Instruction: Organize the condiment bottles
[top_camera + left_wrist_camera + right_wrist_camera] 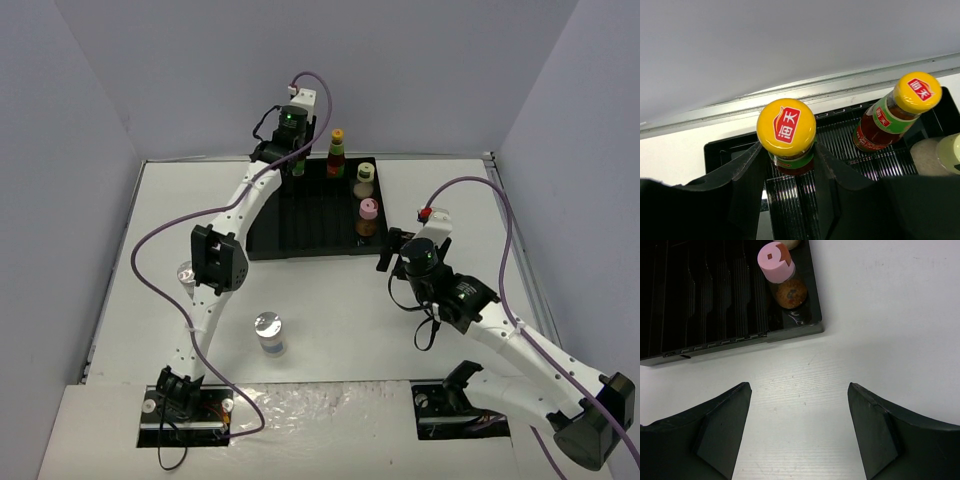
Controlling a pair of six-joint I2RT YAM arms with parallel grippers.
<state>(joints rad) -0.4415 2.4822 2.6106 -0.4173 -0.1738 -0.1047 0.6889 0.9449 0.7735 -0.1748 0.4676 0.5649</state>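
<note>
Overhead, your left arm stretches far forward. Its left hand (296, 163) points mostly forward over the far left part of the large black ridged plastic tray (305, 220). Just right of that hand a free slim dark red bottle with green label and orange cap (336, 153) stands upright. Further right and nearer you stand a cream bottle with pale yellow cap (364, 180) and a pink-capped bottle of brown contents (368, 215), both upright. Much nearer you than the hand, on the white table (330, 310), a clear silver-capped jar (270, 333) stands upright. A second silver-capped jar (186, 270) is half hidden by your left arm's elbow. Your right arm is bent, with the right hand (388, 248) just off the tray's near right corner.

At the left wrist, the black fingers (740, 172) are clamped under the cap of a held slim dark red bottle with yellow cap (786, 128). Its long axis is vertical, cap up, and it is held up over the tray.

At the right wrist, the fingers (725, 425) are spread wide with nothing between them, above bare table. The pink-capped bottle stands ahead and left of them.
</note>
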